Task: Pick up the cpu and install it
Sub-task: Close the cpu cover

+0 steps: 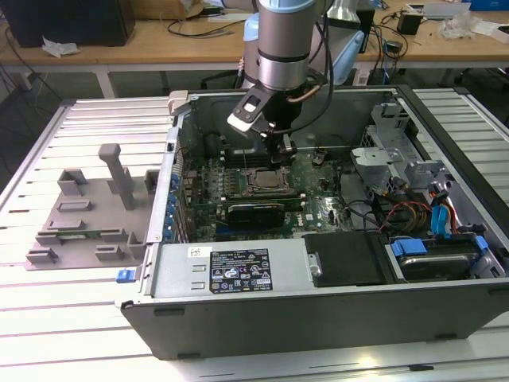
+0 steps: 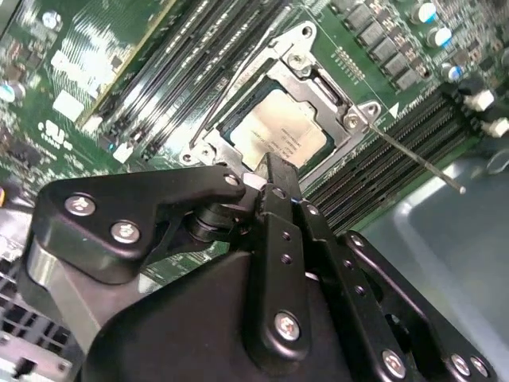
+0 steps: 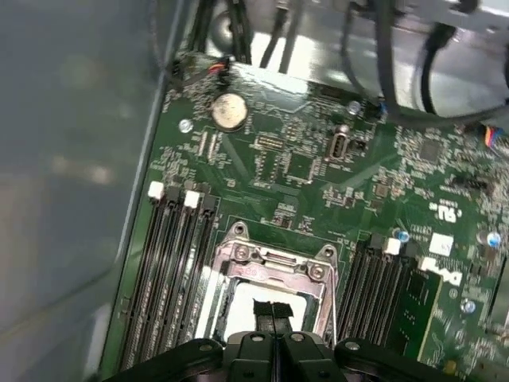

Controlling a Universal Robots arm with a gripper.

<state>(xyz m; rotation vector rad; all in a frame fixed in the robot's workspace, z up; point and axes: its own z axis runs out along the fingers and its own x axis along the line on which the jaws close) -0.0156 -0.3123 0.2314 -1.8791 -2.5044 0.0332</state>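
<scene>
cpu (image 2: 280, 131) in socket (image 2: 351, 121); gripper (image 3: 272, 313) pinched shut just above its edge, empty I think; it's light, stiff, slick-topped, fragile; I'd grip opposite edges only

Inside the dark square metal-rimmed socket frame (image 2: 301, 49), the small flat silver-grey metal cpu (image 2: 278, 127) has its near side hidden behind the fingers (image 2: 282, 199) of the black gripper (image 2: 274, 165) in both wrist views; contact between them cannot be told; the gripper's body is cut off by the picture's edge; in the exterior view the cpu is a small grey square just below the gripper's fingers.
</scene>
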